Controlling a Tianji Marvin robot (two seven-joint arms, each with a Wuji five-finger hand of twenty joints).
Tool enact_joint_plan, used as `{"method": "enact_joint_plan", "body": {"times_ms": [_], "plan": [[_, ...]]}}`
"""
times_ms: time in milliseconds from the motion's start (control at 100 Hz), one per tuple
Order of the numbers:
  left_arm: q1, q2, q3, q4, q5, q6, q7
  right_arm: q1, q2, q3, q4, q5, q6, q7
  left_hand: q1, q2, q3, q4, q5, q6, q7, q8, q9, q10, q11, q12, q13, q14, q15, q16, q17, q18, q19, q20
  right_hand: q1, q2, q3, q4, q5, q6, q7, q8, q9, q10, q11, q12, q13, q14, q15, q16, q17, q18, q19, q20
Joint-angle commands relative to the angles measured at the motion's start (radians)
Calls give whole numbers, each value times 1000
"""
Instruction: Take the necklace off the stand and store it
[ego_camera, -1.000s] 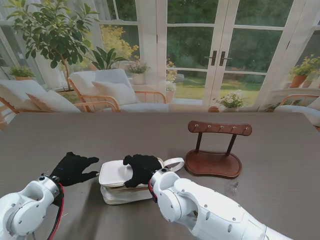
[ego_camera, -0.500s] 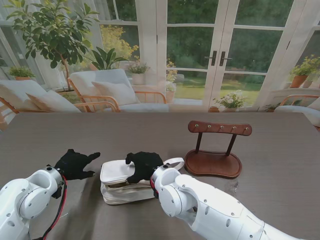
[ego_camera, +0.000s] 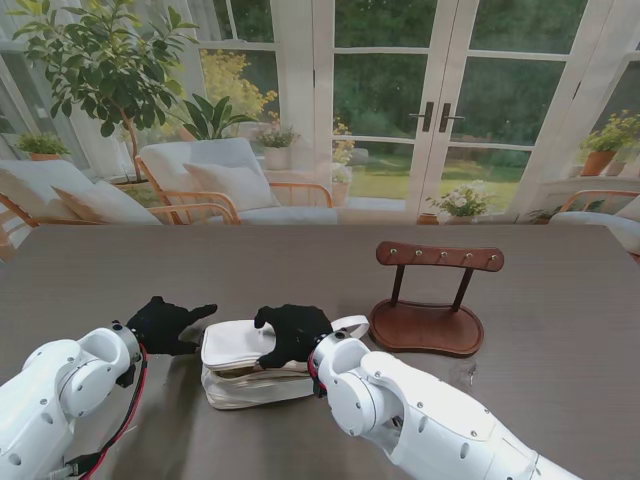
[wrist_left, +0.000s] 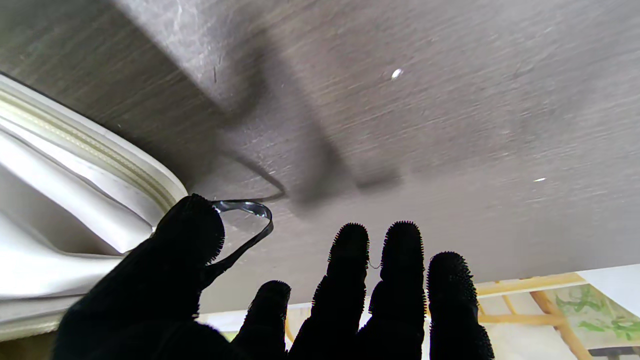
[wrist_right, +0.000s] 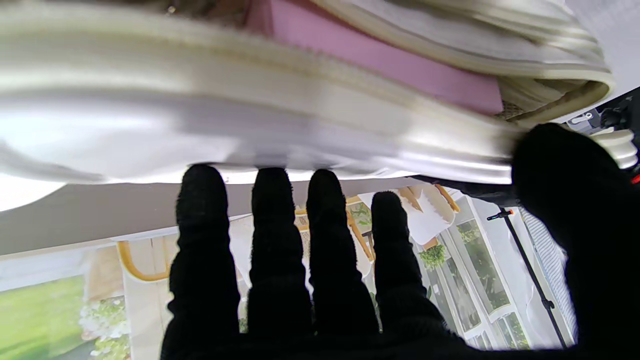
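At lower centre of the frame, we should press the case (ego_camera: 250, 385) flat while drawing the zip evenly. Our right hand (ego_camera: 292, 333) lies spread on the lid (wrist_right: 250, 115), grasping nothing. Our left hand (ego_camera: 172, 325) touches the pull (wrist_left: 250, 220) with its thumb; whether it grips, we cannot tell. The necklace is unseen, probably inside; the stand (ego_camera: 430, 300) is bare.

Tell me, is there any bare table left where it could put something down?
Yes. The wide strip between the wooden stand and the far table edge is bare, as is the right side beyond the stand. It is crowded near me: both the left hand and right hand flank the white case.
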Motion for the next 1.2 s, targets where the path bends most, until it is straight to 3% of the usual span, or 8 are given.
{"method": "enact_joint_plan", "body": {"times_ms": [0,190,570,690,820,950,1110,1190], "plan": [[-25,-5,18,18,-18,12,-12,-32,18,-6,14,-17,-21,20,-16,-27,22,12,-52,24,-19,-14,-37,8,3,14,-16,11,-14,-2,-25,-18,-23,16,-26,-63,46,-6,-45,20,-7,-24,-38,-23,-13,16,66,25,135,61,-188,-23,30,-28],[-70,-6,69,64,-52,17,-6,-57,32,8,13,-61,-70,2,-13,-23,24,12,-35,18,-2,-13,-33,7,33,36,-13,10,-7,1,-24,-18,-23,25,-104,-101,58,-25,-64,35,-14,-50,-108,-14,-19,13,8,29,122,58,-217,-19,5,-36],[-70,-9,91,85,-79,9,18,-53,33,-33,40,-112,-96,-27,39,-24,81,6,307,-78,184,183,23,-8,153,146,31,20,32,12,0,-5,17,39,-197,-173,112,-54,-97,51,-24,-79,-267,15,-18,13,-107,33,103,52,-264,-4,-79,-22],[-61,-11,90,87,-88,20,26,-65,36,-35,41,-141,-102,-52,58,-23,91,3,384,-79,232,235,44,-13,174,162,45,23,50,18,7,-2,40,40,-176,-196,123,-53,-26,27,6,-67,-223,15,4,21,-76,33,131,63,-241,-3,-82,-11],[-55,-13,94,91,-100,30,29,-92,31,-23,56,-159,-132,-116,69,-21,90,1,407,-73,254,263,55,-10,183,167,49,27,57,19,9,2,50,37,-116,-248,145,-47,94,5,44,-45,-129,11,12,24,-15,29,166,76,-210,2,-71,4],[-60,-14,106,102,-106,42,32,-102,39,-24,54,-191,-151,-132,66,-16,83,0,366,-73,223,258,47,-9,179,166,44,28,58,18,5,1,54,33,-113,-261,151,-48,96,4,33,-43,-108,2,7,26,2,26,170,78,-202,-1,-64,9],[-71,-17,121,116,-131,50,32,-95,37,-45,69,-210,-154,-150,89,0,77,-1,401,-72,228,263,59,-7,187,169,50,29,64,20,8,1,62,31,-48,-259,160,-36,128,-7,35,-38,-45,-20,13,34,54,13,194,91,-173,-12,-26,18],[-71,-19,121,122,-140,46,43,-89,35,-54,78,-212,-154,-154,182,0,-36,-28,430,-76,272,369,76,-9,201,182,61,31,75,20,13,5,79,21,-34,-253,160,-31,132,-8,36,-36,-26,-24,13,36,67,9,200,95,-172,-15,-11,20]]}}
